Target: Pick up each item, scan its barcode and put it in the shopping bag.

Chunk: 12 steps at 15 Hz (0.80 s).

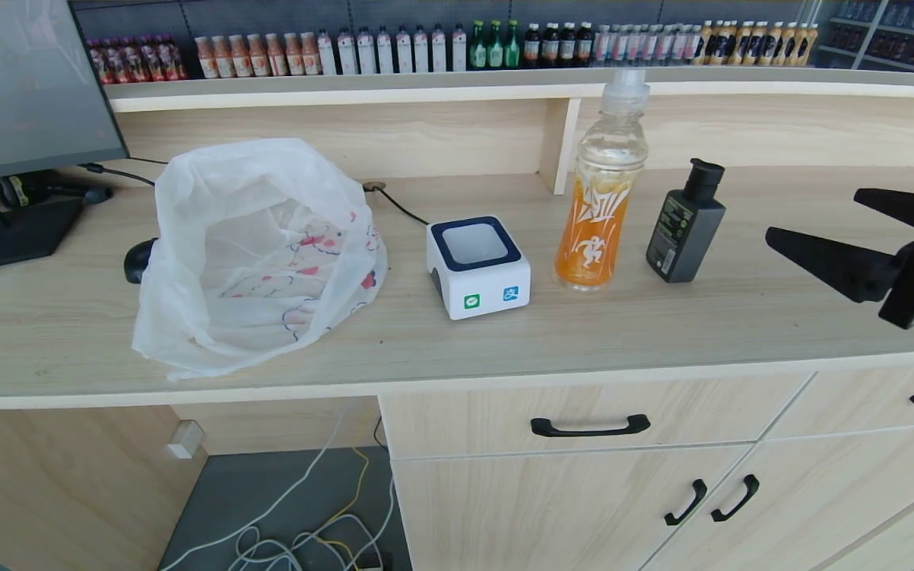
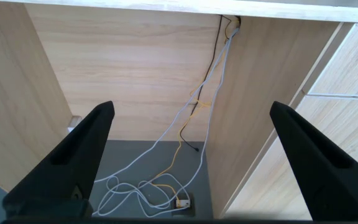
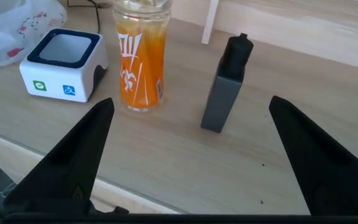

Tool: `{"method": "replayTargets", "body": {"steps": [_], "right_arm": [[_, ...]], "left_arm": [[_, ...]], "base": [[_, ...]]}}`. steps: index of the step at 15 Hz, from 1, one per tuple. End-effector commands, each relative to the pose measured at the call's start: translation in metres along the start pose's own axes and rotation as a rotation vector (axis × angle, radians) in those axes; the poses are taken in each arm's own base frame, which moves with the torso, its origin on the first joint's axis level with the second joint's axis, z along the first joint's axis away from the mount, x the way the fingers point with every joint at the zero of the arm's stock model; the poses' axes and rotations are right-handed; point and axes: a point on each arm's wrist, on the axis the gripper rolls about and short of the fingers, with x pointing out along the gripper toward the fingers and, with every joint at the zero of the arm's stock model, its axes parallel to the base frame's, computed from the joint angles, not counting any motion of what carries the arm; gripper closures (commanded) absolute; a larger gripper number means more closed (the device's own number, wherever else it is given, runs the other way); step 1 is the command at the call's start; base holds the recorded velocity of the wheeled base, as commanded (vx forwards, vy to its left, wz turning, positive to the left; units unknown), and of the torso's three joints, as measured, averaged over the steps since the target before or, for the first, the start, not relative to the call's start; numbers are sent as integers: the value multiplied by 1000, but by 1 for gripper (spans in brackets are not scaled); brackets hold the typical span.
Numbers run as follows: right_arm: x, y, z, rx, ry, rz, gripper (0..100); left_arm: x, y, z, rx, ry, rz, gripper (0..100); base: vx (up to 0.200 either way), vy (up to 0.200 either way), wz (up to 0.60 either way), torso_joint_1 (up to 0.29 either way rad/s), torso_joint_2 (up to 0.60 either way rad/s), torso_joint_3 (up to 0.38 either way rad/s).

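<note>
An orange drink bottle (image 1: 601, 190) (image 3: 140, 56) stands upright on the wooden counter, right of the white scanner box (image 1: 478, 266) (image 3: 61, 65). A dark grey pump bottle (image 1: 685, 224) (image 3: 226, 84) stands just right of the drink. The white plastic shopping bag (image 1: 255, 250) (image 3: 17, 28) lies open on the counter's left. My right gripper (image 1: 838, 230) (image 3: 188, 155) hovers open at the right, level with the counter, facing the two bottles with nothing between its fingers. My left gripper (image 2: 191, 158) is open below the counter, facing the cable recess.
A monitor (image 1: 24, 87) and its stand occupy the far left, with a black mouse (image 1: 138, 260) behind the bag. A raised shelf (image 1: 505, 87) runs along the counter's back, with a vertical divider (image 1: 558, 143) behind the drink bottle. Drawers with black handles (image 1: 590, 428) sit below.
</note>
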Motion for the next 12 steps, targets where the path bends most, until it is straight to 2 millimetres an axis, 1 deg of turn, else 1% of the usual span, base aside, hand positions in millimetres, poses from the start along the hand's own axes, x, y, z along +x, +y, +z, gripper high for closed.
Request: {"method": "replayTargets", "body": {"steps": [1,2,3,4,6,9,12], "right_arm": [[24,6,-13,5,26,36,0],[30,5,-13,1,9,33,0],[40,6,-13,-6,-24,35,0],[50,12,-16,-4,-58,50,0],[61,20,-22,-2,-91,59,0],[71,32,-22,3,-121,101,0],[75,35,-25,5,-107,93,0]], "left_arm": [[0,0,0,0,-1,0,0],[0,0,0,0,-1,0,0],[0,0,0,0,-1,0,0],[0,0,0,0,-1,0,0],[0,0,0,0,-1,0,0],[0,0,0,0,-1,0,0],[0,0,0,0,-1,0,0]], "base": [[0,0,0,0,0,0],[0,0,0,0,0,0],[0,0,0,0,0,0],[0,0,0,0,0,0],[0,0,0,0,0,0],[0,0,0,0,0,0],[0,0,0,0,0,0]]}}
